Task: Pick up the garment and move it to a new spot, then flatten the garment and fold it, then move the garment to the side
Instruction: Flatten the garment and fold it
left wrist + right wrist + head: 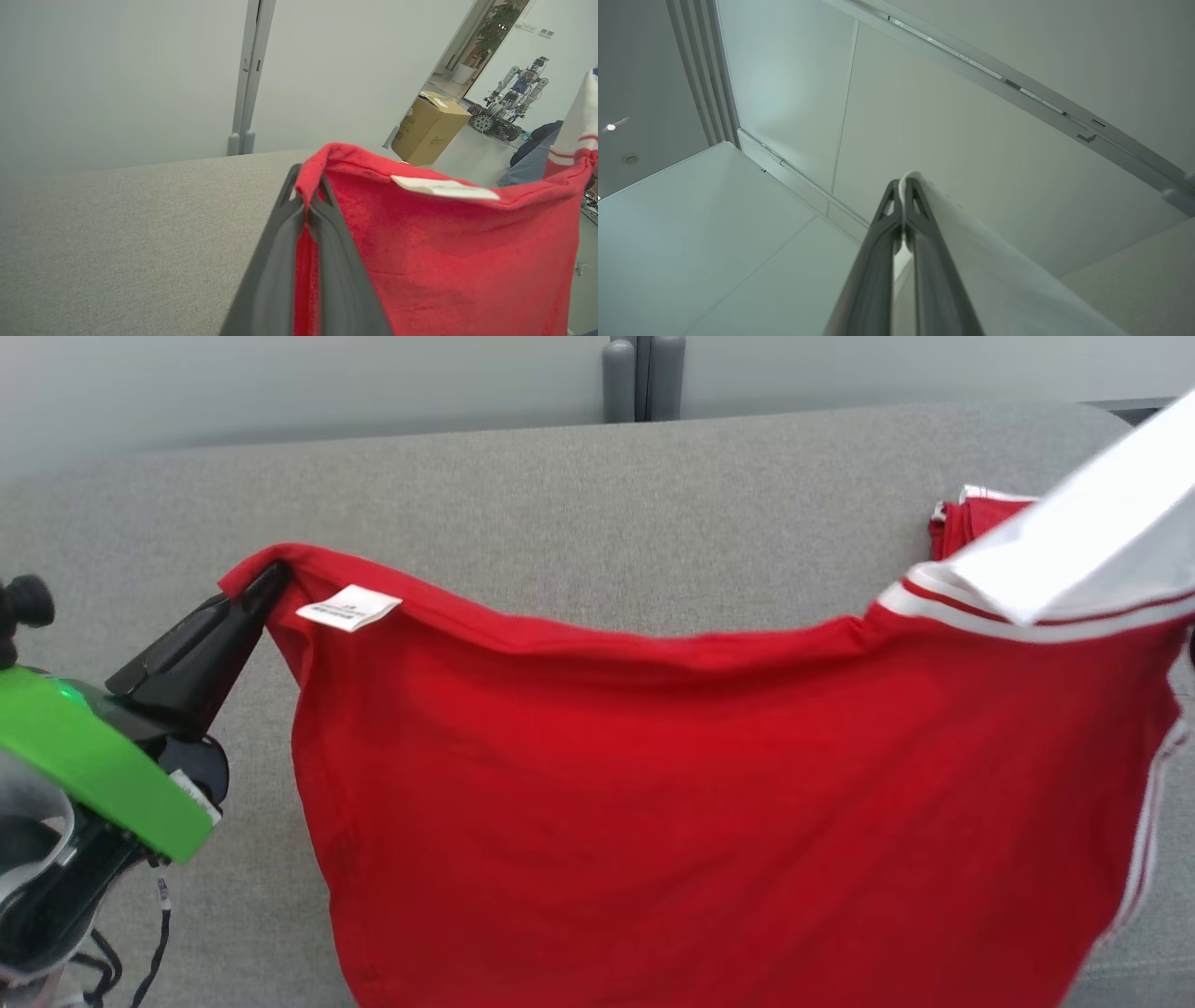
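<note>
Garment hangs between left tool and right tool.

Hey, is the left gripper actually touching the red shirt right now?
Touching. The left wrist view shows the left gripper pinching the red shirt at its corner, with cloth squeezed inside the closed grip.

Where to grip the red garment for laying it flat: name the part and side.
Grip the top corners: left pincer on the red corner beside the white label, from the left; right pincer on the white end, from the right. The garment hangs spread between them.
</note>
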Robot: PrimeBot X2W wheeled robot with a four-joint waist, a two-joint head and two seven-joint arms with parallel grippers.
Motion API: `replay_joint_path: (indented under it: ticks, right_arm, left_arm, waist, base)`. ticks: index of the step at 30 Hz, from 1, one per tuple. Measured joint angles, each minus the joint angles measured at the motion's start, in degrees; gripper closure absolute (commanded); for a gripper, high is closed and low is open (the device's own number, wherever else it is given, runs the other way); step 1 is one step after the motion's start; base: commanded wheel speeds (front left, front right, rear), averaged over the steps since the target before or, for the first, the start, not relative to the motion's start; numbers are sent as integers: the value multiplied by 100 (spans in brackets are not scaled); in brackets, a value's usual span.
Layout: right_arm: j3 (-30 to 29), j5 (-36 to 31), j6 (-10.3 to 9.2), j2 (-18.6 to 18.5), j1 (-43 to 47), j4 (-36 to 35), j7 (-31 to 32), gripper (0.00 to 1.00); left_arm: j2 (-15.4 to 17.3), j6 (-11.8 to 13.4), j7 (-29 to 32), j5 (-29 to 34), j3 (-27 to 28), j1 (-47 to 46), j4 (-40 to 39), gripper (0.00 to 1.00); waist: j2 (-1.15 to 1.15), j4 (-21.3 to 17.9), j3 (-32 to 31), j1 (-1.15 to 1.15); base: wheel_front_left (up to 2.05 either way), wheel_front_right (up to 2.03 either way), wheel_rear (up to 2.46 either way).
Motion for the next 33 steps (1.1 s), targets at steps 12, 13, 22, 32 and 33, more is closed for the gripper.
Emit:
replay_joint_path:
  ticks: [12, 13, 22, 32, 33]
  right_arm:
    - [466, -1294, -74, 790, -3687, 3134, -1036, 100]
    - [469, -1293, -74, 921, -3934, 3229, -1139, 100]
    - [1072, -1015, -65, 1617, -4058, 3177, -1092, 100]
    - [1310, -448, 260, 1911, -682, 3422, -1022, 100]
    - [1324, -471, 312, 1863, -579, 3457, -1022, 100]
  left_arm:
    - [-1143, 91, -400, 1441, -177, -3160, 1829, 100]
    - [-1393, 91, -615, 1485, -148, -3489, 1756, 100]
    - [-1463, -583, -1746, 2335, -720, -2963, 2073, 100]
    - [-1502, -768, -2948, 2332, -948, -528, 4136, 100]
    - [-1503, -773, -3041, 2332, -907, -528, 4219, 100]
  waist:
    - [0, 104, 817, 0]
    - [0, 121, 891, 0]
    - [0, 191, 1585, 0]
    - [0, 92, 1934, 1]
    - [0, 83, 1900, 1]
  base:
    - [0, 0, 0]
    - [0, 0, 0]
    - [0, 0, 0]
    - [0, 0, 0]
    - [0, 0, 0]
